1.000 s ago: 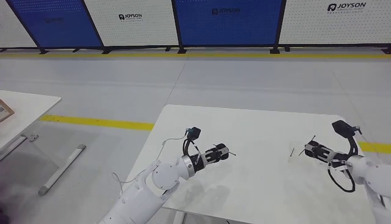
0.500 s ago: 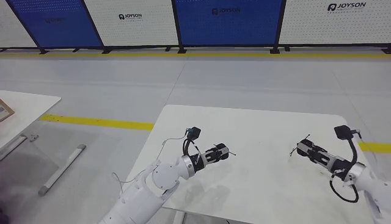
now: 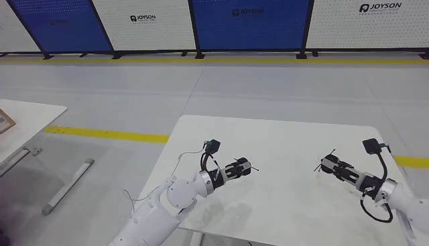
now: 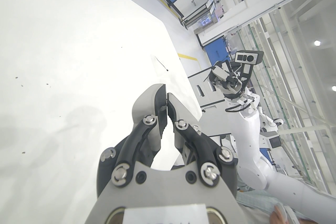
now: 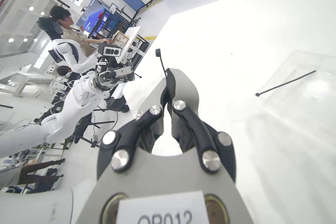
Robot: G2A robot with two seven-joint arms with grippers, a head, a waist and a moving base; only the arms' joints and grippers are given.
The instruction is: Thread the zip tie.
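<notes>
Over the left half of the worktop (image 3: 281,202), the left claw (image 3: 245,166) is pinched tight on a thin black strip (image 3: 254,169) that juts out in front. Over the worktop's right half, the right claw (image 3: 326,166) is clamped on 1 zip tie (image 5: 161,62) (head end poking out beyond it). A 2nd tie (image 5: 286,83) lies flat on a clear sheet (image 5: 302,64) on the worktop.

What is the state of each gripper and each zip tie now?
left gripper: shut, thin black strip pinched inside
right gripper: shut on the held zip tie
held zip tie: clamped, head end free, unthreaded
spare zip tie: lying straight on clear sheet, unthreaded
</notes>
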